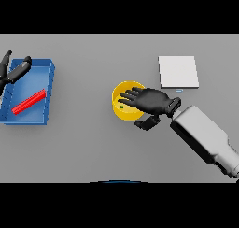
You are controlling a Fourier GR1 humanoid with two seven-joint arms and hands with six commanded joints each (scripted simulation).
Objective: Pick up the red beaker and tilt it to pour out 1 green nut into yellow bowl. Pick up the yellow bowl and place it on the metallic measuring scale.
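Over yellow bowl (pixel 122 105), right hand (pixel 151 101)

The right robot hand (pixel 151 101) hides part of the yellow bowl (pixel 122 97).

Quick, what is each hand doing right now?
Left hand: open, holding nothing, over the blue tray.
Right hand: open, fingers spread over the yellow bowl.

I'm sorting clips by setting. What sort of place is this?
Probably a lab-style bench: a bare grey table with a metallic measuring scale, a blue tray and a yellow bowl holding a green nut.
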